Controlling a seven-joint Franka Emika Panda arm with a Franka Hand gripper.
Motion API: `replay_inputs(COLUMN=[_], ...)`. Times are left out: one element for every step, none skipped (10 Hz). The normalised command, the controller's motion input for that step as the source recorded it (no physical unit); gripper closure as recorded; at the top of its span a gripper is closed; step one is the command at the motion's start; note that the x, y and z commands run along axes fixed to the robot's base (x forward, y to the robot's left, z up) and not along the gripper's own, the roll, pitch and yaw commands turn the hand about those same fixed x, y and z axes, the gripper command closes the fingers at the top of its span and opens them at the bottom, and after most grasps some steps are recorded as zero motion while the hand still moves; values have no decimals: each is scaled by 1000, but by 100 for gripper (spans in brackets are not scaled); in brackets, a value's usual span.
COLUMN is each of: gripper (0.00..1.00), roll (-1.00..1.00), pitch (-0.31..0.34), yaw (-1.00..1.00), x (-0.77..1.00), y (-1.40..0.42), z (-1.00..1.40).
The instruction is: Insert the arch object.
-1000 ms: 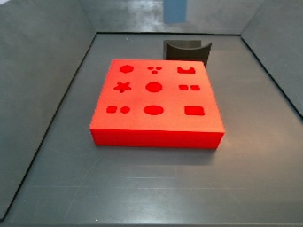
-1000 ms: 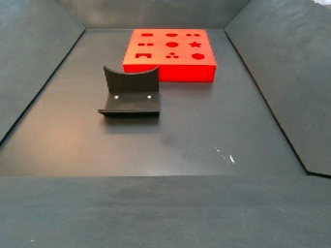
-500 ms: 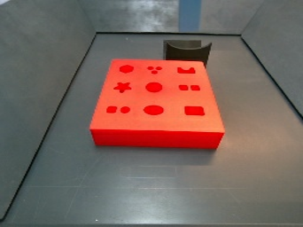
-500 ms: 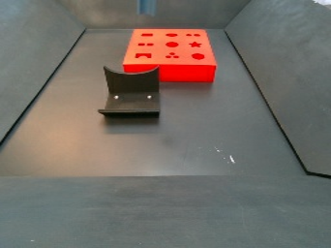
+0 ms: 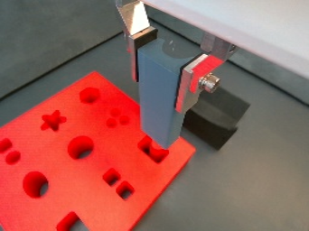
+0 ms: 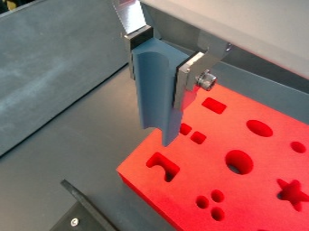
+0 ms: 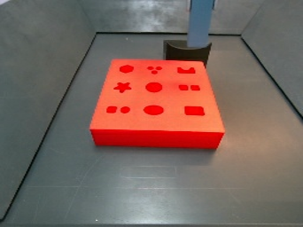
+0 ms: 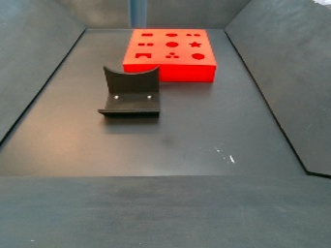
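Observation:
My gripper (image 5: 165,61) is shut on the arch object (image 5: 157,90), a long blue-grey piece with a semicircular groove down one side, held upright; both show in the other wrist view too (image 6: 163,59), (image 6: 154,90). Its lower end hangs above the red board (image 7: 154,130) near the corner with the arch-shaped hole (image 7: 186,69), (image 6: 161,164). In the side views the arch object is a blue-grey column at the top edge (image 7: 201,18), (image 8: 137,10); the fingertips just show in one of them.
The red board (image 8: 172,71) has several shaped holes: star, circles, squares, ovals. The dark fixture (image 8: 130,95) stands on the grey floor beside the board, also seen in other views (image 7: 187,49), (image 5: 218,122). Sloping grey walls enclose the floor.
The blue-grey arch object has come lower into the side view and shifted sideways toward the board's arch-hole corner. The board and fixture have not moved.

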Motion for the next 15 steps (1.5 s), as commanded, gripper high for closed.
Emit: replay_inputs(gripper=[100,100,100,100,100,100,100,100,100,100,100,100,100,100,100], roll=[39,63,123,187,164,146,116,69,56,63,36,53,57,57,80], pitch=[26,0,-163,-211,-203,-237,-197,-101,-40,4,99,177,210,190,76], yaw=[26,51,186,194,171,166,171,166,174,120,9,0,0,0,0], x=[37,0,-60,-77,0,0,0,9,0,6,106,180,154,114,0], y=[-37,0,0,0,0,0,0,0,26,43,77,97,60,0,0], z=[-140,-74,-260,-257,-291,-323,-303,-300,-280,-269,-346,-297,-269,-237,-149])
